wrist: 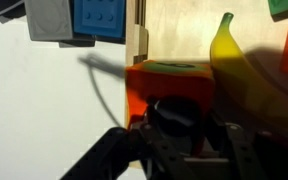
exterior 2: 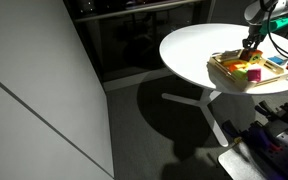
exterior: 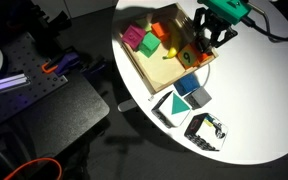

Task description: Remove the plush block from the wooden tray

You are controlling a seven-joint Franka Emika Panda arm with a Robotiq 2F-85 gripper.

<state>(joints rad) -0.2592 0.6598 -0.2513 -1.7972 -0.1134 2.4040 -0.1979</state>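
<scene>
The plush block (wrist: 169, 85), orange with a green top face, sits between my gripper's (wrist: 174, 122) dark fingers in the wrist view and overlaps the rim of the wooden tray (wrist: 179, 30). The gripper is still closing on it. In an exterior view the gripper (exterior: 208, 42) hangs over the tray's (exterior: 156, 68) corner nearest the blue block, with the orange block (exterior: 191, 56) at its tips. In an exterior view the gripper (exterior 2: 251, 45) stands over the tray (exterior 2: 227, 66) on the round table.
In the tray lie a yellow banana (wrist: 224, 50), a magenta block (exterior: 134, 38), a green block (exterior: 146, 47) and a red-orange piece (exterior: 158, 30). Beside the tray stand a blue block (exterior: 188, 85), a grey block (exterior: 200, 98) and a black-and-white patterned box (exterior: 189, 120). The white table's edge (exterior: 124, 75) is close.
</scene>
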